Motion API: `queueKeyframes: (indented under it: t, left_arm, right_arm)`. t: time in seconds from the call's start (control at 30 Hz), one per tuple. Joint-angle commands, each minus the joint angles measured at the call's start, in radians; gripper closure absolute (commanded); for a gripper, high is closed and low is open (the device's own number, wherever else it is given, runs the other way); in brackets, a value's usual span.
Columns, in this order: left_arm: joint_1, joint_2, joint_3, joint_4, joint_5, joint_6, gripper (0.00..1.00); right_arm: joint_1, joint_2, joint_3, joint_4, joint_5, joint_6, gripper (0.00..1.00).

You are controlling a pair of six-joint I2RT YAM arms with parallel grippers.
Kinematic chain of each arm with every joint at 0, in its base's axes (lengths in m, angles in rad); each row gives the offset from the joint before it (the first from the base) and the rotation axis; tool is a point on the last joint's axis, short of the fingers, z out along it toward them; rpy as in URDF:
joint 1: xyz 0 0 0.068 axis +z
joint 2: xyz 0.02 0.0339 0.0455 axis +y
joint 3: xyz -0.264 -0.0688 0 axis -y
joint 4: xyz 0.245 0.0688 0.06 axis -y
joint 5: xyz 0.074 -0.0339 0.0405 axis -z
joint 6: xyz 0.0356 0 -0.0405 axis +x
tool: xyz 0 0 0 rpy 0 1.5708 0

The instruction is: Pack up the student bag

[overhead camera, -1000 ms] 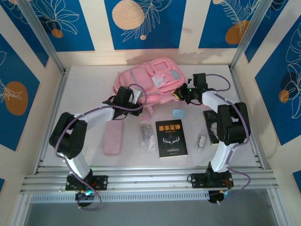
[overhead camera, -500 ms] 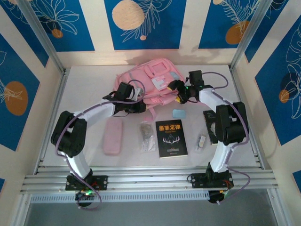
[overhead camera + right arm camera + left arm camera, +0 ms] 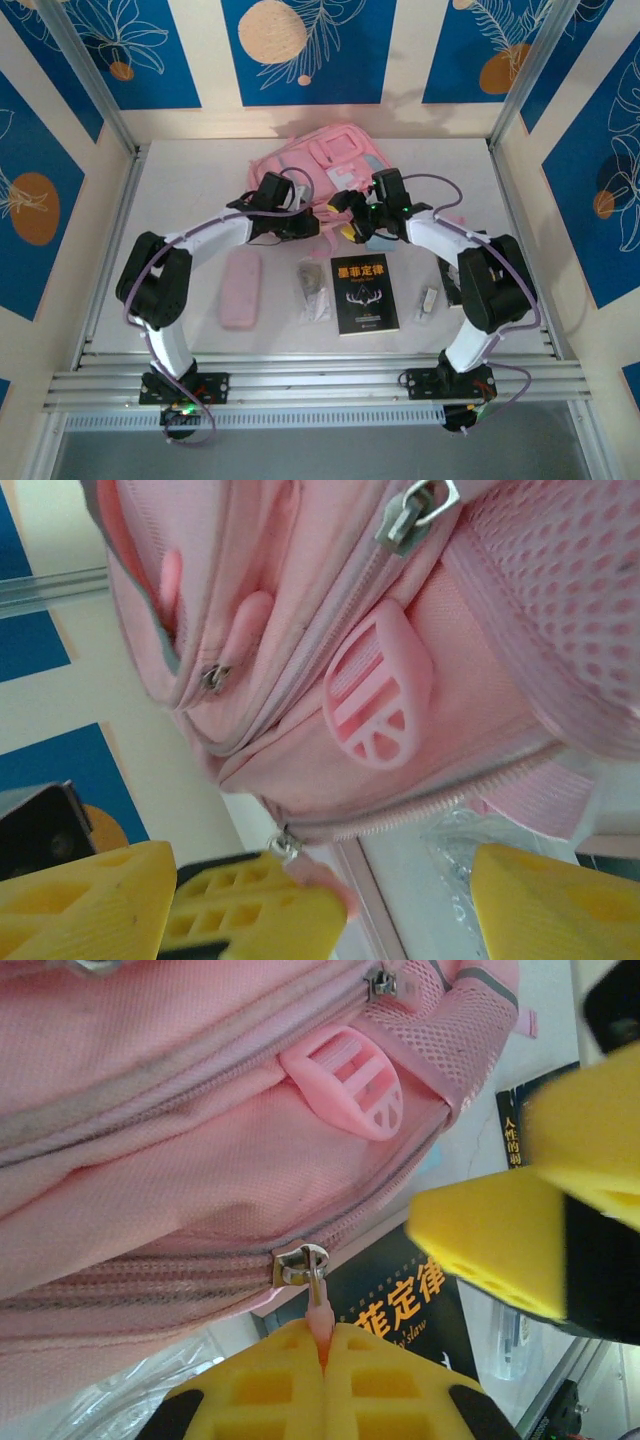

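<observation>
— What lies nearest the arms?
— A black book [image 3: 364,292], mid-table [image 3: 190,200]. At its 9 o'clock is a clear packet [image 3: 313,290], and further the same way a flat pink pencil case [image 3: 240,288]. At its 3 o'clock sits a small white thing [image 3: 428,300], too small to name

— And the grippers?
— They meet just past the book, at its 12 o'clock. The left gripper [image 3: 325,1348] has its yellow tips pressed tight together on the pink zip pull [image 3: 319,1315] of a pocket along the bag's near edge. The right gripper [image 3: 349,217], at 3 o'clock of the left one, is spread wide with nothing in it. In its own wrist view its fingers [image 3: 560,900] stand on either side of the left gripper's tip and the pull, touching neither

— Where is the student bag?
— The student bag [image 3: 335,160] is at the far middle of the table, at 12 o'clock from both grippers. A round pink buckle [image 3: 345,1080] sits on its side, just beyond the pinched zip
</observation>
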State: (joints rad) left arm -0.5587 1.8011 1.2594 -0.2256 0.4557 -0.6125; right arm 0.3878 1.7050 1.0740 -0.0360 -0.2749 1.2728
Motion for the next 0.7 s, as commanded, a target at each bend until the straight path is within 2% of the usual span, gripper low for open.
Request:
queueKeyframes:
  t: [0.0,0.07,0.1,0.13,0.27,0.47,0.67]
  left_arm:
    - [-0.027,-0.003,0.058,0.028,0.037,-0.01,1.0]
    - [-0.032,-0.008,0.064,0.009,0.032,-0.001,1.0]
    - [-0.032,-0.009,0.068,0.0,0.032,0.008,1.0]
    - [-0.032,-0.009,0.074,-0.018,0.031,0.021,1.0]
    - [-0.029,-0.002,0.119,-0.158,-0.028,0.1,1.0]
    - [0.032,-0.003,0.127,-0.348,-0.137,0.222,1.0]
    - [0.063,-0.014,0.076,-0.354,-0.17,0.267,1.0]
  right_arm:
    - [0.003,0.084,-0.018,0.167,-0.05,0.11,0.25]
    - [0.003,0.134,-0.003,0.212,-0.066,0.139,0.3]
    - [0.005,0.152,0.004,0.221,-0.065,0.142,0.38]
    - [0.005,0.164,0.014,0.216,-0.059,0.138,0.48]
    - [-0.02,0.175,0.02,0.186,-0.032,0.086,1.0]
    - [-0.066,0.136,0.075,-0.003,-0.033,-0.145,1.0]
    - [-0.085,0.113,0.095,-0.06,-0.078,-0.227,1.0]
